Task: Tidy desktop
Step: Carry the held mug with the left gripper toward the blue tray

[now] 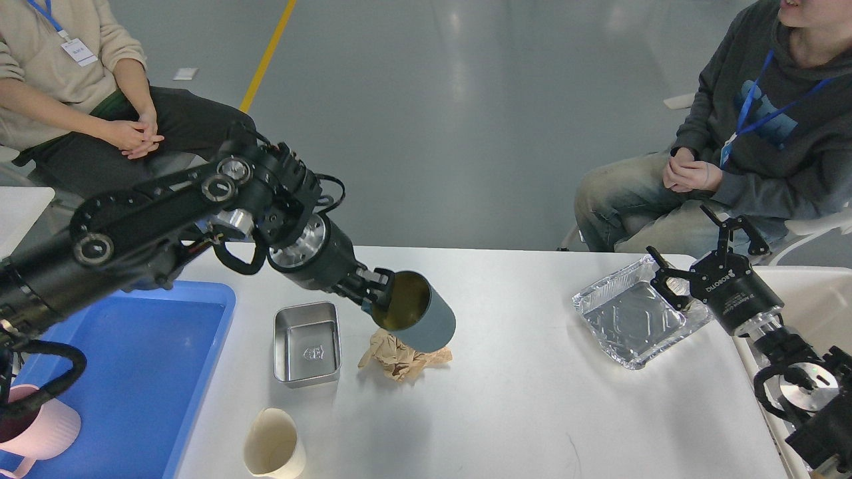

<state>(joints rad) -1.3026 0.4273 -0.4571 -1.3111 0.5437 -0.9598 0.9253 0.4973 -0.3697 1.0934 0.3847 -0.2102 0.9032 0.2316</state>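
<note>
Progress is partial: my left tool [379, 303] grips the grey cup [419, 313] by its rim above the tabletop [532, 399]; right tool [699, 256] gapes empty; crumpled paper [399, 352], steel tin [307, 342], foil tray [629, 319] and paper cup [273, 452] remain beside the blue tray [133, 332].

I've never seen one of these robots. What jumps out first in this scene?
The left gripper holds a grey-blue cup by its rim, lifted above crumpled brown paper mid-desktop. At the right edge, the right gripper hangs open beside a shiny foil tray.
</note>
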